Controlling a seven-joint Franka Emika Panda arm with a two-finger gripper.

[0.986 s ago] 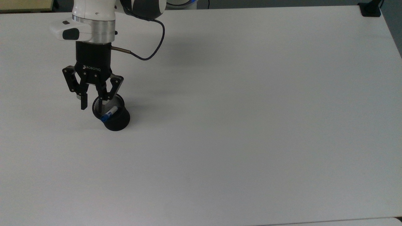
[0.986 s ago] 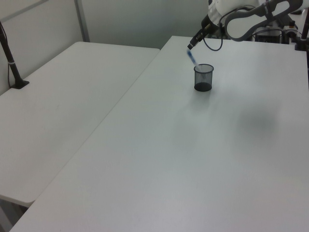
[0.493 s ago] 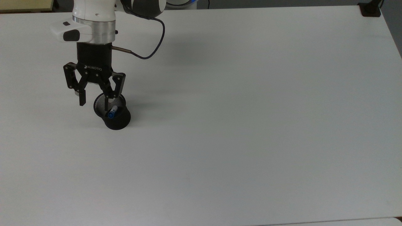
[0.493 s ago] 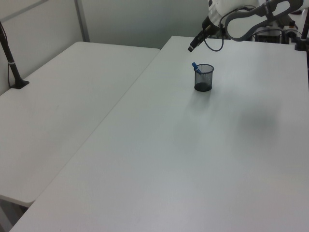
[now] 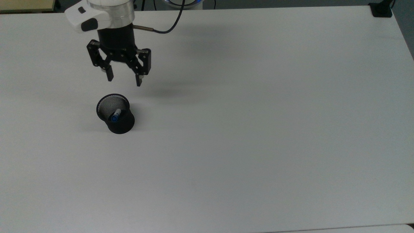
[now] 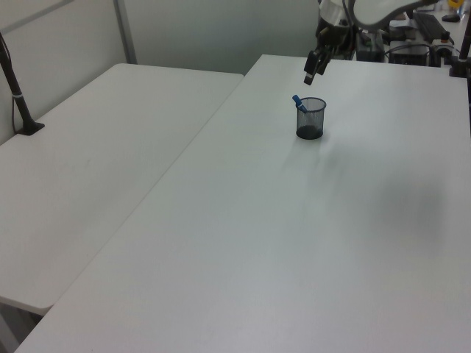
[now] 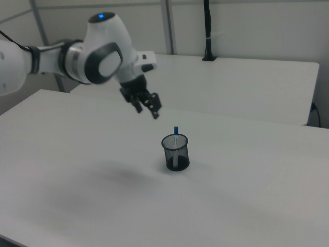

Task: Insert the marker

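White table (image 5: 258, 129) w/ robot arm (image 7: 61, 62) above. Gripper (image 5: 124, 77) hangs spread, empty, up from black mesh cup (image 5: 117, 118). Marker (image 5: 115, 115) stands inside, apparently leaning on rim; cap pokes out. Risk: a low sweep could clip cap, tip cup.

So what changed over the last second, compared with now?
The marker dropped out of the hand and now stands in the mesh cup, blue cap up, leaning on the rim. The hand, open and empty, pulled up and off the cup, toward the top view's upper right. The cup kept its place on the table.
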